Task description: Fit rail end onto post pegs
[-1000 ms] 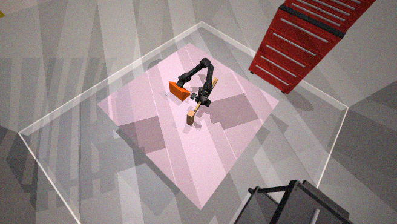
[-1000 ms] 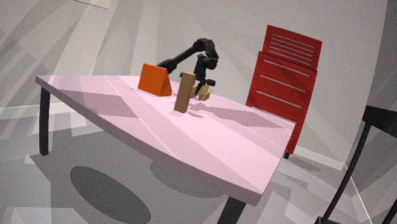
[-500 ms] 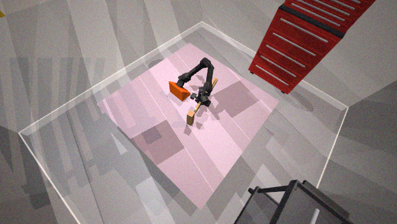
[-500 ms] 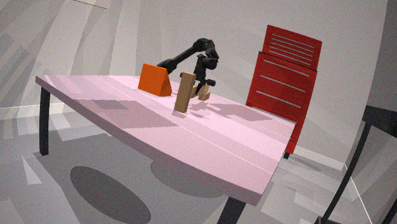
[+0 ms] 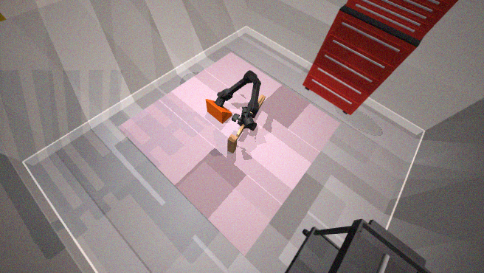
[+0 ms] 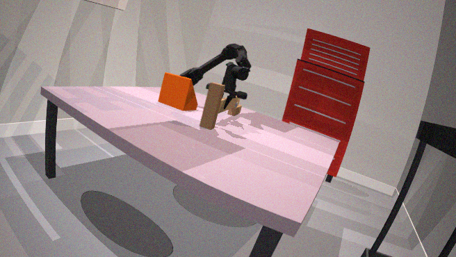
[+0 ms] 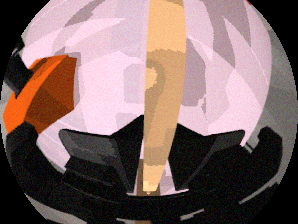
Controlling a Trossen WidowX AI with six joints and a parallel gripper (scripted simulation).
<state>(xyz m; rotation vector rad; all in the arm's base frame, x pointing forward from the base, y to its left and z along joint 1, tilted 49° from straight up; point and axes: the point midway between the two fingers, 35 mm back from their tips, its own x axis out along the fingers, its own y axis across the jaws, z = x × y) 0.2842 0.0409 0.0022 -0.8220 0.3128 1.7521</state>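
Note:
The long wooden rail (image 5: 240, 130) (image 7: 165, 75) runs from the low footboard block (image 6: 235, 110) at its far end toward the short wooden post (image 5: 232, 144) (image 6: 212, 107). My gripper (image 5: 243, 124) (image 6: 226, 103) (image 7: 152, 118) is shut on the rail close to its post end, one finger on each side. In the exterior view the rail's near part shows just behind the post and looks raised off the table. In the top view the rail's end looks close against the post. The pegs and holes are hidden, so I cannot tell how far they are engaged or whether the rail touches the post.
An orange wedge-shaped block (image 5: 218, 111) (image 6: 176, 92) (image 7: 52, 95) stands beside the arm, left of the rail in the wrist view. The pink table (image 5: 280, 162) (image 6: 264, 180) carries everything. A red drawer cabinet (image 5: 363, 59) (image 6: 324, 94) stands beyond the table.

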